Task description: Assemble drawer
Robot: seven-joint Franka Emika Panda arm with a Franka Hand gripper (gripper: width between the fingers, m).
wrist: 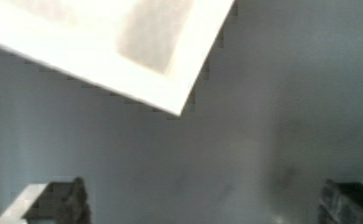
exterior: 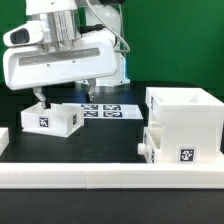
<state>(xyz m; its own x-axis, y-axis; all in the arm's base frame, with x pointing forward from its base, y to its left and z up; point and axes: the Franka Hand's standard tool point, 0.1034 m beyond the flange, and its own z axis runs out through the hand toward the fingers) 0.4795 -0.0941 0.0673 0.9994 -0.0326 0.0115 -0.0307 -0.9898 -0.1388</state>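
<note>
A small white drawer box (exterior: 52,119) with a marker tag on its front lies on the dark table at the exterior view's left. A larger white drawer case (exterior: 185,118) stands at the right, with another tagged white part (exterior: 180,152) set low in it. My gripper (exterior: 64,94) hangs just above the small box, open wide and empty, one finger (exterior: 40,98) by the box's rear left edge. In the wrist view the gripper (wrist: 203,204) is open over bare dark table, and a white corner of the box (wrist: 125,45) shows beyond the fingers.
The marker board (exterior: 108,109) lies flat on the table behind the middle, between box and case. A long white rail (exterior: 100,182) runs along the front of the table.
</note>
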